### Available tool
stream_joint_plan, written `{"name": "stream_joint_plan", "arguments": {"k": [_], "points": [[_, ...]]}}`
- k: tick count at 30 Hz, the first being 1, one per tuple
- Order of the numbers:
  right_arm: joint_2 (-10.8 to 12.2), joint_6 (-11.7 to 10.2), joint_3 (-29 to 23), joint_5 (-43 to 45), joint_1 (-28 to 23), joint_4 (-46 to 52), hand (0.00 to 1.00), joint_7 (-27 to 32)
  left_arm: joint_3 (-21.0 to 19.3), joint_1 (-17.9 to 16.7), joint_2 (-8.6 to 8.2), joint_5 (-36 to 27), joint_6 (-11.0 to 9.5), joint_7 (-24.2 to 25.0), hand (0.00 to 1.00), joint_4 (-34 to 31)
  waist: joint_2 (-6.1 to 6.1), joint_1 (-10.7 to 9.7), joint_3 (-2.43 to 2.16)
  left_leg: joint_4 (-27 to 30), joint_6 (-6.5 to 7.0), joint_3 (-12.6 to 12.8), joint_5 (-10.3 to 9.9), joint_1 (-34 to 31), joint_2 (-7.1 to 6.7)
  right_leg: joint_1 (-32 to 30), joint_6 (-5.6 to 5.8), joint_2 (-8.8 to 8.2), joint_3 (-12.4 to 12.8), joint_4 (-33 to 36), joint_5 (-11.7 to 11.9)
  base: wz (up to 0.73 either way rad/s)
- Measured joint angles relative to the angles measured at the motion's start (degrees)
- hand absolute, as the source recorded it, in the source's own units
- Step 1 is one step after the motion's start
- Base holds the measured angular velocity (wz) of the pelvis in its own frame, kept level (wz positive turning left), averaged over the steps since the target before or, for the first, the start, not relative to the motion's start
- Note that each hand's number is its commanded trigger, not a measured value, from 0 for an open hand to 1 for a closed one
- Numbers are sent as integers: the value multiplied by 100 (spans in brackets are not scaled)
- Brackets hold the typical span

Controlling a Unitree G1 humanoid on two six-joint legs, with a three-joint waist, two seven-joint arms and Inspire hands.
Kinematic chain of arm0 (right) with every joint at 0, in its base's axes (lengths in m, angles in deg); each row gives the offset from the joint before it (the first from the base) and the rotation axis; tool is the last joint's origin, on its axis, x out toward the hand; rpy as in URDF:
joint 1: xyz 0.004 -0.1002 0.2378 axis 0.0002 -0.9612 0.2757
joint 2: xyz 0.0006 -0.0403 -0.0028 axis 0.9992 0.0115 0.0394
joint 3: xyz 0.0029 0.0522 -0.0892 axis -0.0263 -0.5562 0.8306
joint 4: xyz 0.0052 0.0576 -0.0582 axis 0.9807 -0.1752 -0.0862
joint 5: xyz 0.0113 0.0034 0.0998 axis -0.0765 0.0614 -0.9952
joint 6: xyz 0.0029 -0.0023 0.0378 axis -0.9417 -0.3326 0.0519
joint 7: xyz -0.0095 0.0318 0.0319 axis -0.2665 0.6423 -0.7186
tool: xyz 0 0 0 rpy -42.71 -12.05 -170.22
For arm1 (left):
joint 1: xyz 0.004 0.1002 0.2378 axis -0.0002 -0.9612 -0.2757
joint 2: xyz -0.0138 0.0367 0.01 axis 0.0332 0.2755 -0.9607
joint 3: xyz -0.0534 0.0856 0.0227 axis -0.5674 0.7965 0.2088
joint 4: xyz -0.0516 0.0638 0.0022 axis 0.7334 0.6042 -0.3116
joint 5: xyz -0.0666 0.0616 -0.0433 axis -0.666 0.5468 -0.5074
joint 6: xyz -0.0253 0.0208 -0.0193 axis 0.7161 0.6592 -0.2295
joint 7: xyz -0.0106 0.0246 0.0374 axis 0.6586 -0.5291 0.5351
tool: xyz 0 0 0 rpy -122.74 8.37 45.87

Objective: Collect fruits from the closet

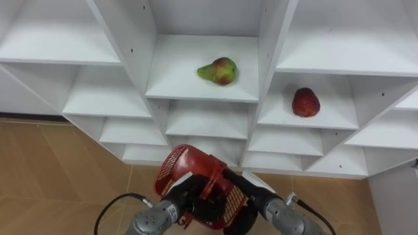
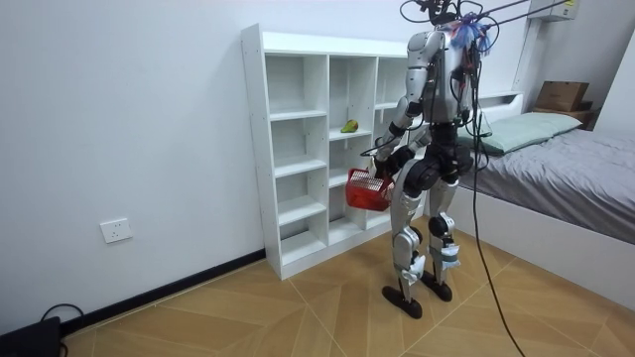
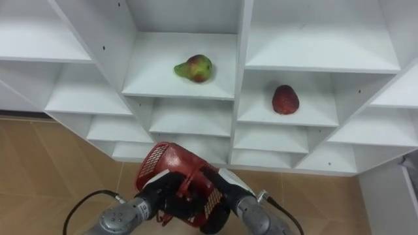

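Fruits lie on the closet's shelves, not in either hand or in the red basket [image 1: 177,164]. The left hand [image 1: 177,196] is closed round the handle of the basket, low in front of the robot. The right hand [image 1: 252,192] lies against the basket's right side; whether it grips cannot be told. The basket tilts between the two hands, its handle [image 1: 212,187] toward the robot.

Beyond and above the hands stands the white closet [image 1: 134,39]. A green and red pear [image 1: 218,70] rests on a shelf of its middle column, straight ahead of the hands and well apart from them. A round red fruit [image 1: 305,102] sits one shelf lower in the column to the right, up and outward from the right hand.

In the room view the robot stands upright on the wooden floor [image 2: 298,317] facing the closet, with a bed [image 2: 566,169] behind it.
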Motion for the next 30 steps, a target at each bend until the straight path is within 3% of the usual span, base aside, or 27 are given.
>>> {"name": "stream_joint_plan", "arguments": {"k": [19, 26, 30], "points": [[-7, 26, 1, 34, -40, 187, 0, 6, -48, -61, 69, -30, 1, -183, 100, 144, 5, 2, -15, -34, 4, 51, 5, 72, -2, 25, 0, -3, 19, 18, 0, -1], [-41, 47, -1, 75, -62, 346, 0, -133, -75, -126, 178, -633, 6, -178, 100, 328, -94, 0, -58, -126, 4, 59, 14, 362, -21, 293, 23, -21, 1, -23, -19, -1], [-38, 48, -4, 113, -60, 382, 0, -238, -339, -193, 194, -927, 7, -229, 100, 332, -245, 13, -92, -211, 7, 107, 35, 509, -67, 396, 19, -33, 37, -37, -47, -2]]}}
